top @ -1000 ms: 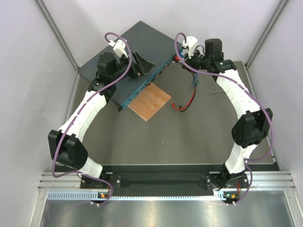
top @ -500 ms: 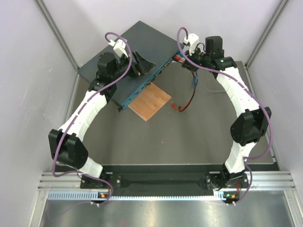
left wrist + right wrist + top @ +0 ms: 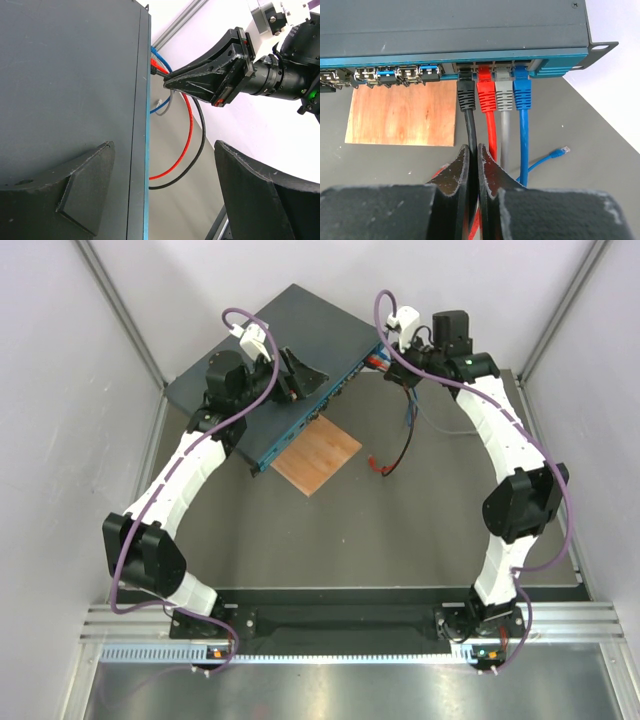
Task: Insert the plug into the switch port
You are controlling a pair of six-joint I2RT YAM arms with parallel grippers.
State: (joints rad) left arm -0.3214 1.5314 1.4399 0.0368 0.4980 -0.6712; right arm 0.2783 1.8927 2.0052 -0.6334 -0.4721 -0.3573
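Here, two white robot arms reach over a dark table (image 3: 400,530) toward the switch (image 3: 290,350), a flat slate-grey box lying at an angle at the far left of the table, its teal front edge facing right.

Compared with a second ago, the right gripper (image 3: 385,360) has moved a little away from the far corner of the switch's front edge, and the right arm's elbow has shifted with it. The left arm has not moved, nor has the switch.

The overhead view alone shows the whole layout, including a brown wooden board (image 3: 316,457) lying just in front of the teal edge. It does not show the plugs clearly.

The right wrist view does. Four plugs sit side by side in sockets: a black plug (image 3: 465,92), then red (image 3: 486,92), grey (image 3: 504,92) and blue (image 3: 522,92). The right gripper's fingers are pressed almost together, pinching the black cable (image 3: 469,127) a short way behind its plug.

The left wrist view adds the left gripper (image 3: 160,150). Its fingers are spread wide and hold nothing, with one finger (image 3: 85,190) over the switch's top and the other past the front edge.
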